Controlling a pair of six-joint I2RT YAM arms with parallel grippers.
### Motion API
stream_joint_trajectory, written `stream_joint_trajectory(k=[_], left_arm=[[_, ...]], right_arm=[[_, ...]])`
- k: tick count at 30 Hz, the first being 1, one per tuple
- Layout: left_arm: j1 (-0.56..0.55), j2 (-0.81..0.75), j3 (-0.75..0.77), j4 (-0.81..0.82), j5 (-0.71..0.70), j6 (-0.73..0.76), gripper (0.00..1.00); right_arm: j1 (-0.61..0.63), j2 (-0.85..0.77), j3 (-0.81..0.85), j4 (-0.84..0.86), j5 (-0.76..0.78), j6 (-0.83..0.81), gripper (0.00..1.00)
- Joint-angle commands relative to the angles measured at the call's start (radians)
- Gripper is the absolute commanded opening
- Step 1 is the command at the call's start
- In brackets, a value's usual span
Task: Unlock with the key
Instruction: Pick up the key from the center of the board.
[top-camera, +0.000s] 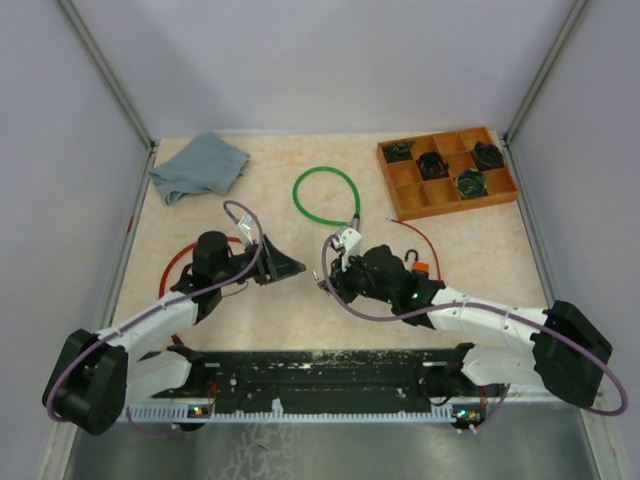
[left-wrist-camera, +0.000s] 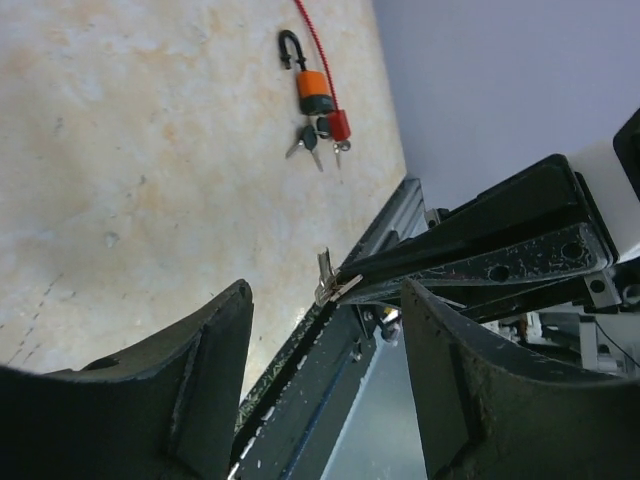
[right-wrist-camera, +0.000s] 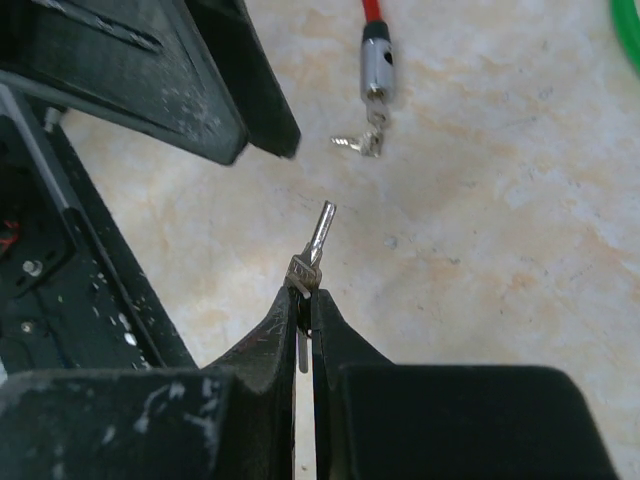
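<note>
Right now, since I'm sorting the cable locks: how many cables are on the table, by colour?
Green plastic-coated cable loop: 1
Red cables: 2 (silver-tipped red cable, thin red cable)
Total: 3

No text, number, brand or sign can be read in any of the three views. In the right wrist view, near the centre of the frame, the key (right-wrist-camera: 314, 246) has some small marks on its head. They are perhaps stamped letters, but they are too small and blurred to read. In the left wrist view, at the upper middle, the orange padlock (left-wrist-camera: 313, 88) shows no legible label on its body.
</note>
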Motion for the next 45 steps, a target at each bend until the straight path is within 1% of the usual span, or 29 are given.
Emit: stream_joint_trajectory(k=[1,9,12,15,17,21,23,24,27,29,31,33,35,37,40,45], left_arm=[[-0.003,0.024,-0.021,0.208,0.120,-0.071,0.66],[-0.026,0.081,-0.040,0.322,0.149,-0.110,0.60],[-0.034,0.098,-0.036,0.338,0.147,-0.113,0.58],[-0.038,0.106,-0.038,0.357,0.148,-0.121,0.52],[-0.040,0.103,-0.038,0.360,0.139,-0.121,0.46],[-0.046,0.083,-0.036,0.338,0.101,-0.117,0.27],[-0.055,0.068,-0.020,0.286,0.076,-0.104,0.16],[-0.062,0.058,-0.005,0.241,0.053,-0.091,0.10],[-0.083,0.021,0.050,0.069,-0.040,-0.038,0.00],[-0.105,-0.015,0.080,-0.028,-0.127,-0.008,0.00],[-0.134,-0.049,0.111,-0.129,-0.230,0.007,0.00],[-0.161,-0.076,0.148,-0.223,-0.356,0.018,0.00],[-0.188,-0.093,0.186,-0.308,-0.456,0.019,0.00],[-0.217,-0.098,0.224,-0.386,-0.541,0.014,0.00],[-0.256,-0.084,0.287,-0.488,-0.641,-0.010,0.00],[-0.309,-0.050,0.383,-0.643,-0.780,-0.092,0.00]], right_arm=[[-0.010,-0.054,-0.022,0.205,-0.087,0.027,0.00],[-0.011,-0.063,-0.035,0.264,-0.126,0.037,0.00],[-0.011,-0.063,-0.038,0.279,-0.130,0.041,0.00],[-0.011,-0.063,-0.040,0.282,-0.131,0.042,0.00],[-0.011,-0.060,-0.041,0.283,-0.133,0.042,0.00],[-0.012,-0.051,-0.042,0.279,-0.134,0.033,0.00],[-0.011,-0.051,-0.042,0.271,-0.127,0.022,0.01],[-0.012,-0.054,-0.042,0.266,-0.120,0.012,0.05],[-0.012,-0.078,-0.058,0.257,-0.097,-0.038,0.21],[-0.011,-0.099,-0.066,0.248,-0.076,-0.070,0.30],[-0.009,-0.119,-0.073,0.237,-0.054,-0.105,0.35],[-0.009,-0.135,-0.086,0.242,-0.031,-0.137,0.38],[0.003,-0.152,-0.105,0.281,-0.018,-0.178,0.41],[0.040,-0.171,-0.134,0.337,0.004,-0.276,0.43],[0.119,-0.187,-0.184,0.433,0.059,-0.507,0.44],[0.129,-0.159,-0.234,0.623,0.056,-0.648,0.44]])
